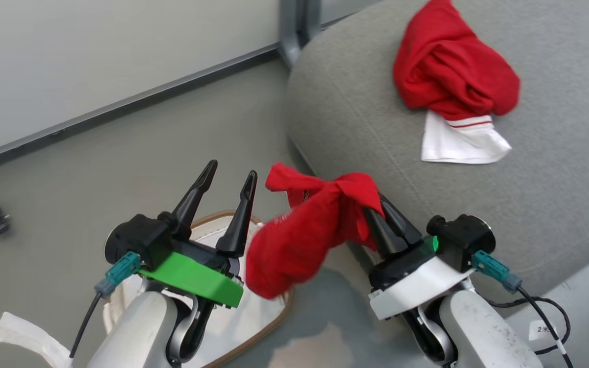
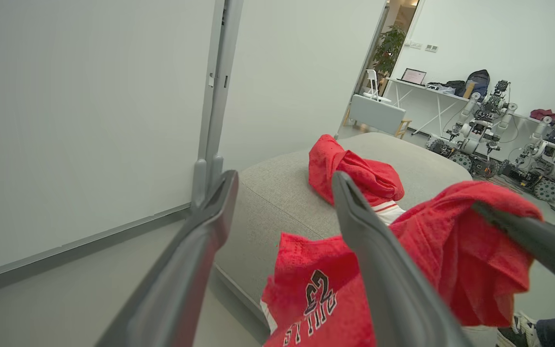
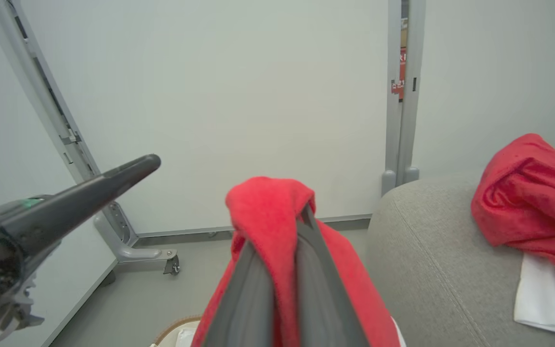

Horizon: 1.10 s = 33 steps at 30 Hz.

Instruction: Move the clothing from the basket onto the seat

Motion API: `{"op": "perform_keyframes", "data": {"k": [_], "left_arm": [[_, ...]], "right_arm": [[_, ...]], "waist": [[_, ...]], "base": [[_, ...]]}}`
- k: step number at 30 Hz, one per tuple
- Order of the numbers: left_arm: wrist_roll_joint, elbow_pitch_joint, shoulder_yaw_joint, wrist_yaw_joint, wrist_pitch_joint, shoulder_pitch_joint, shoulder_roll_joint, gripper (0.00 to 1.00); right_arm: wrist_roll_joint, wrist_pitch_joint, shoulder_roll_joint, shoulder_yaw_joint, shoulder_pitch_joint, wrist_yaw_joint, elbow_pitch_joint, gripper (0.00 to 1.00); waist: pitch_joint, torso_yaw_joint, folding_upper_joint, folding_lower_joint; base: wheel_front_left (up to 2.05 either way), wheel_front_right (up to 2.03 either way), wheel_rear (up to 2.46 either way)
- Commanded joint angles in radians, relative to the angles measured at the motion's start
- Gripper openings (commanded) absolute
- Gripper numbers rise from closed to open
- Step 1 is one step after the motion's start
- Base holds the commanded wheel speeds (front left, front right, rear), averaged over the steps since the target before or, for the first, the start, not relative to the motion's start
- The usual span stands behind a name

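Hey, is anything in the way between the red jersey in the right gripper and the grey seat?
Nothing visible. The jersey hangs from the right gripper beside the edge of the seat, whose near part is bare. The other red garment lies farther back; the open left gripper is on the far side from the seat.

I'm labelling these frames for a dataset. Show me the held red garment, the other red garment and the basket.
held red garment (image 1: pixel 289 250): head view, on its hanging bulk.
other red garment (image 1: pixel 453 71): head view, on its crumpled red middle.
basket (image 1: pixel 269 324): head view, on its brown rim.
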<state>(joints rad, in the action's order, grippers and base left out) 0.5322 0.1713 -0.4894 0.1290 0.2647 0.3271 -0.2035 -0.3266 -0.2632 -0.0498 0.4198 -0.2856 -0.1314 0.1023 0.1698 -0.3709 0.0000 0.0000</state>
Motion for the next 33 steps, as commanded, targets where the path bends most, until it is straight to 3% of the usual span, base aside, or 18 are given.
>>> {"op": "perform_keyframes", "data": {"k": [1, 6, 19, 27, 33], "left_arm": [[-0.017, 0.003, -0.003, 0.004, -0.001, -0.021, -0.016, 1.0], [-0.035, 0.001, -0.041, 0.004, -0.001, -0.038, -0.031, 1.0], [-0.011, 0.02, -0.17, 0.004, -0.001, 0.008, -0.057, 1.0], [0.003, 0.026, -0.181, 0.004, -0.001, 0.013, -0.104, 1.0], [-0.011, 0.009, -0.158, 0.004, -0.001, 0.003, -0.141, 1.0]], "right_arm": [[-0.005, -0.002, -0.003, -0.007, 0.015, 0.001, -0.009, 0.0], [-0.007, -0.002, -0.002, -0.042, 0.039, 0.001, -0.029, 0.0], [0.053, -0.002, -0.002, -0.188, 0.039, 0.001, -0.096, 0.0], [0.154, -0.002, -0.003, -0.242, -0.168, 0.001, -0.096, 0.0], [0.197, -0.002, -0.091, -0.268, -0.429, 0.001, -0.014, 0.0]], "waist": [[0.024, -0.108, 0.0, 0.0], [0.03, -0.168, 0.0, 0.0], [0.072, -0.186, 0.0, 0.0], [0.126, -0.186, 0.0, 0.0], [0.177, -0.177, 0.0, 0.0]], "base": [[0.0, 0.0, 0.0], [0.0, 0.0, 0.0], [0.0, 0.0, 0.0], [0.0, 0.0, 0.0], [0.0, 0.0, 0.0]]}}
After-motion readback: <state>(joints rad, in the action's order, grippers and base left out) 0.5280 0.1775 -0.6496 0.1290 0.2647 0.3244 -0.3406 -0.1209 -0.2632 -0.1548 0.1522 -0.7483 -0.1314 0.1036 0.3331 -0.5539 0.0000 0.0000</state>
